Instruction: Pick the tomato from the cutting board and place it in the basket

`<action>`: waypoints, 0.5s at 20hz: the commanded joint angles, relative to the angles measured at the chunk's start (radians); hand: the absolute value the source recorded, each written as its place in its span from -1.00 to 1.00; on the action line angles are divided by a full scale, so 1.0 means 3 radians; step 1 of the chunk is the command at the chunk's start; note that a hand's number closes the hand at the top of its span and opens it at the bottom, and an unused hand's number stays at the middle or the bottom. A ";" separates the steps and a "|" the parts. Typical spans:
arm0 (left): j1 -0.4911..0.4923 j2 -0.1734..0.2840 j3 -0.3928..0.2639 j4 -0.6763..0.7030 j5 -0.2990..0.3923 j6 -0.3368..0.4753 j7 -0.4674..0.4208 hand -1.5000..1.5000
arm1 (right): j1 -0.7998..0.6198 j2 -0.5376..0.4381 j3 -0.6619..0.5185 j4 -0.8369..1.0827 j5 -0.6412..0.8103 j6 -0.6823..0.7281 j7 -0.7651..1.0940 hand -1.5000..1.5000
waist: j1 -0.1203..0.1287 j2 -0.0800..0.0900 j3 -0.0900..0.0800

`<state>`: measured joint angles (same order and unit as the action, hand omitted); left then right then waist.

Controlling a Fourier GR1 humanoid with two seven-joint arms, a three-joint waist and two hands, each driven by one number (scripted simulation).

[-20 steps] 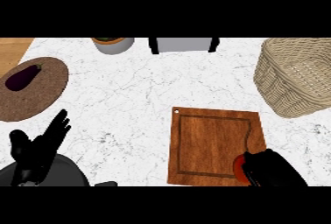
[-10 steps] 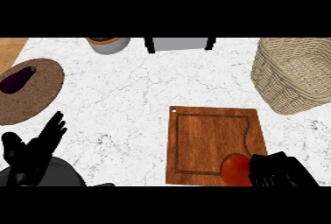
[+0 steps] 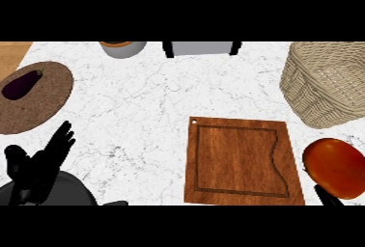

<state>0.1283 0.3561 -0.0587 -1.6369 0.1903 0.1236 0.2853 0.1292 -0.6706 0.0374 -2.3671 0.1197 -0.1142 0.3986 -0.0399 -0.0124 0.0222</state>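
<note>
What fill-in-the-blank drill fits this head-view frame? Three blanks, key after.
1. The round red-orange tomato is lifted off the brown wooden cutting board and shows to the board's ____ side.
2. The dark purple eggplant lies on the round brown ____.
3. The woven wicker basket sits at the marble counter's far ____ corner.
The black left hand rests open at lower left; of the right hand only a sliver shows under the tomato.

Missing words: right; mat; right

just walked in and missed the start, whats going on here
The robot's right hand, mostly hidden at the lower right, has the tomato lifted off the cutting board, with the basket farther up on that side. The left hand rests open at the lower left.
</note>
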 commanded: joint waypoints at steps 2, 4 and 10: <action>0.0214 -0.0158 -0.0168 0.0380 -0.0023 -0.0024 0.0072 0.00 | -0.0299 -0.0236 -0.0809 0.0064 -0.0626 0.0112 0.0418 1.00 | 0.0044 0.0051 -0.0084; 0.0190 -0.0105 -0.0099 0.0439 0.0026 -0.0095 0.0049 0.00 | -0.0479 -0.0379 -0.1078 0.0275 -0.0842 0.0189 0.0498 1.00 | 0.0068 0.0056 -0.0086; 0.0037 -0.0131 -0.0186 0.0373 -0.0046 -0.0078 0.0158 0.00 | -0.1008 -0.0829 -0.1565 0.1236 -0.1377 0.0567 0.0502 1.00 | 0.0170 0.0076 -0.0075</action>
<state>0.0939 0.3516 -0.0713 -1.6247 0.1866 0.1009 0.2900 -0.0909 -0.8457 -0.3376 -2.1580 -0.2001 -0.0120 0.5584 -0.0042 -0.0077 0.0192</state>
